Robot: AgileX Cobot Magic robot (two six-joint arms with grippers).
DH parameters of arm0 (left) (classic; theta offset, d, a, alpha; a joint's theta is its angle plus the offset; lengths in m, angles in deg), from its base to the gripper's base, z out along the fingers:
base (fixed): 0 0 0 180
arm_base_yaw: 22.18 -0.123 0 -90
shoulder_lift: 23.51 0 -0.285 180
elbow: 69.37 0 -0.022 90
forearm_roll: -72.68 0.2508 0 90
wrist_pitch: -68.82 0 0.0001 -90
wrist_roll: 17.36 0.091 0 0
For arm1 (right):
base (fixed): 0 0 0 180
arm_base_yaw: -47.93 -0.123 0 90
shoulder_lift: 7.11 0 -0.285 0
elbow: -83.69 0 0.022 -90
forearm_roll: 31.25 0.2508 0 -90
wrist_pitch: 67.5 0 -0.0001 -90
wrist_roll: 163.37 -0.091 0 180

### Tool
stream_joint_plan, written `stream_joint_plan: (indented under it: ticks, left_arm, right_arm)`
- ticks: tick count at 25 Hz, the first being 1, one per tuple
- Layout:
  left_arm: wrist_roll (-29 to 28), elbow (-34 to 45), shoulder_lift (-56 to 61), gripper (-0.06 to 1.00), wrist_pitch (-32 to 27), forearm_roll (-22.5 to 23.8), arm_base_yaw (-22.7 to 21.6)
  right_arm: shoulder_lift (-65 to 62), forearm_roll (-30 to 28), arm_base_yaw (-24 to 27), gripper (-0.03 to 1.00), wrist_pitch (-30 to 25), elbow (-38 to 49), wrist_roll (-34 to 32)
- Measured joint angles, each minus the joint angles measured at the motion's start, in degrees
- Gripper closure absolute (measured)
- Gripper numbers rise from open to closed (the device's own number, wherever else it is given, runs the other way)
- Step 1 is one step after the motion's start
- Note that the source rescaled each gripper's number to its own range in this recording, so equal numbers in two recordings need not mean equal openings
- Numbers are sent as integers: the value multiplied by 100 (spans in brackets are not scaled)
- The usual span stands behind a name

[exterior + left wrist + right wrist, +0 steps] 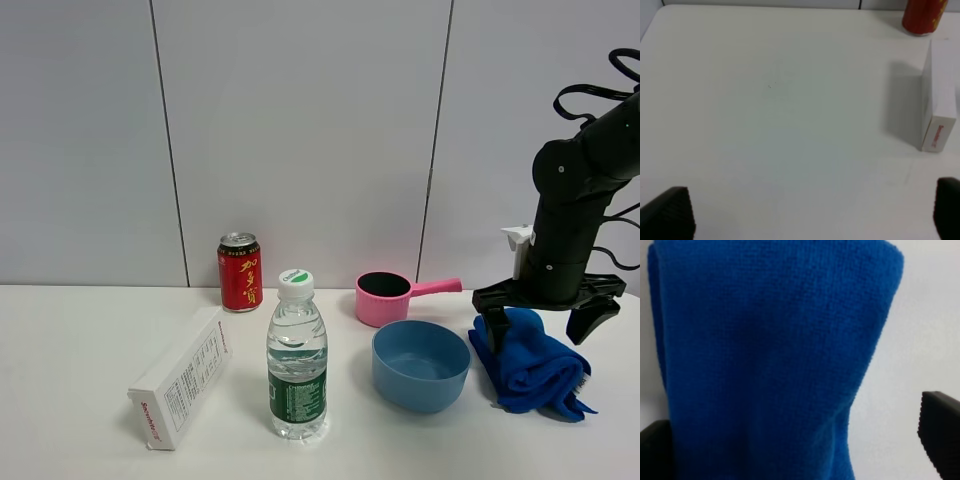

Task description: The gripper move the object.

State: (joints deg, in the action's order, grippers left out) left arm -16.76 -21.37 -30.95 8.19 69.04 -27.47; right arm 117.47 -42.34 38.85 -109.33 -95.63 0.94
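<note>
**Exterior high view.** Far row on the white desk (80, 340): a red can (240, 272) and, to its right, a pink pot (385, 298) with a dark inside, its handle pointing right. Near row: a white box (182, 377) at left, then a capped bottle (297, 357) filled almost to the shoulder with clear water, then a blue bowl (421, 365) whose inside I see only as plain blue. The blue towel (530, 365), the task's thing, lies right of the bowl. My right fingers (583, 325) are spread wide astride its far end. A grey panelled wall (300, 130) stands behind.

**Left wrist view.** The left fingers (667, 215) are wide apart over bare desk; box and can lie off to one side.

**Right wrist view.** The towel lies between the parted fingers, by the left one, with bare desk between it and the right one; I cannot tell whether the left one touches it.
</note>
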Motion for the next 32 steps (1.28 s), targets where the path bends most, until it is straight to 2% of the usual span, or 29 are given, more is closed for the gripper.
stream_joint_plan:
  ticks: [8,12,18,21,26,28,32]
  left_arm:
    - [0,0,0,-6,0,0,0]
    - [0,0,0,-6,0,0,0]
    - [0,0,0,-6,0,0,0]
    - [0,0,0,-6,0,0,0]
    - [0,0,0,-6,0,0,0]
    - [0,0,0,-6,0,0,0]
    - [0,0,0,-6,0,0,0]
  right_arm:
    - [-1005,80,0,-3,-148,0,10]
    - [-1885,108,0,-3,-352,0,127]
    - [-3356,72,19,-3,-382,0,456]
    - [-3846,-106,210,-3,-405,0,495]
    - [-4203,-189,731,-3,-761,9,866]
    - [-4357,-59,913,-3,-825,80,1096]
    - [-4936,618,1093,-3,-704,669,1569]
